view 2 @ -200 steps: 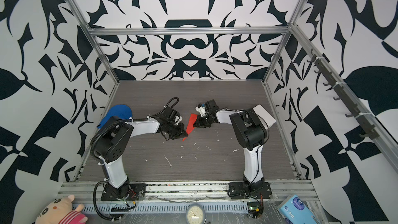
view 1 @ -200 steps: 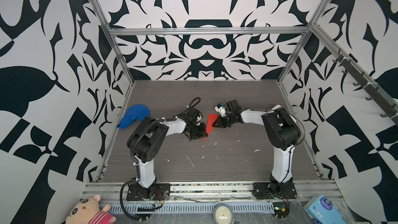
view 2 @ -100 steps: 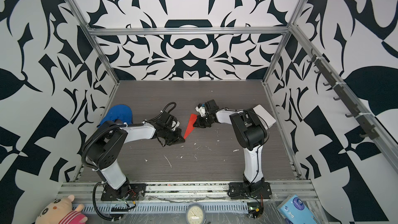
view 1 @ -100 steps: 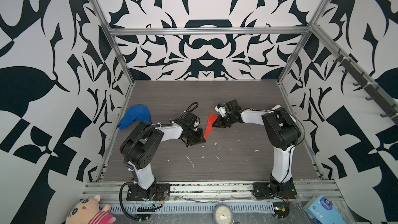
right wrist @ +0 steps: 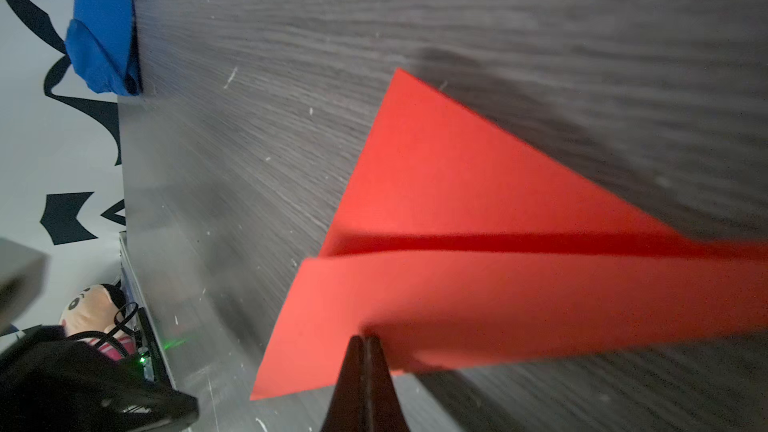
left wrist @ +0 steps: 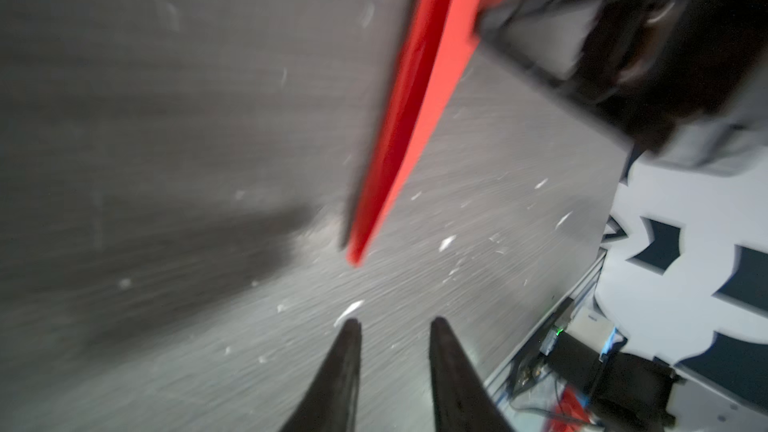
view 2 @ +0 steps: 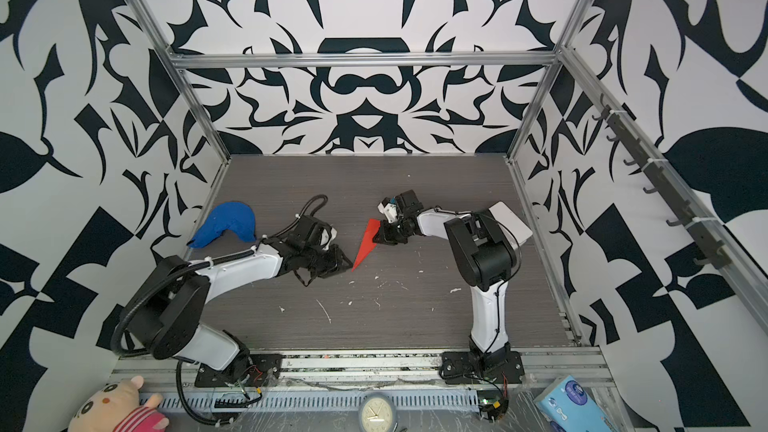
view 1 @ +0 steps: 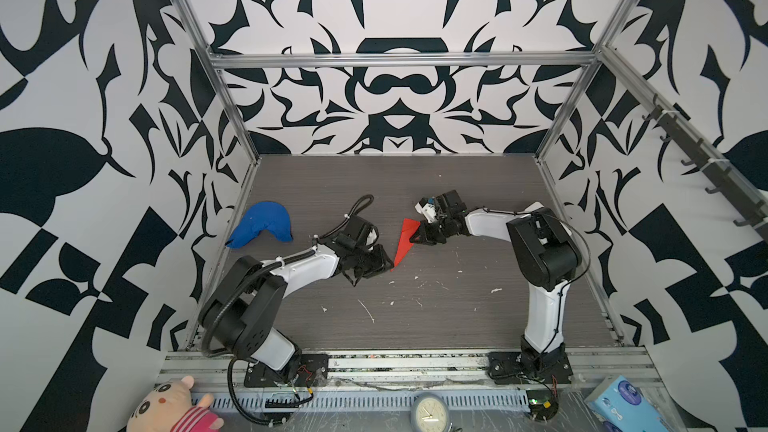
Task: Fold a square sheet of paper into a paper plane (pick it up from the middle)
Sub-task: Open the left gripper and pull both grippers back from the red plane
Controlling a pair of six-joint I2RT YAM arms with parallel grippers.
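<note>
1 paper plane (view 1: 404,244), tip twd left tool (left wrist: 395,324)

Black-and-white patterned walls (view 1: 83,76) enclose a dark wood-grain tabletop (view 1: 457,326) framed by aluminium rails (view 1: 399,61).

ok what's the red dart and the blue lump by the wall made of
Red dart: thin paper, matte, judging by its sharp creases and flat layered flaps. Blue lump: looks like soft cloth, matte, with rounded folds; exact fabric unclear.

Robotics lab cell: aluminium frame (view 1: 399,61), patterned walls (view 1: 83,76), bolted-down robot arms (view 1: 303,265).
</note>
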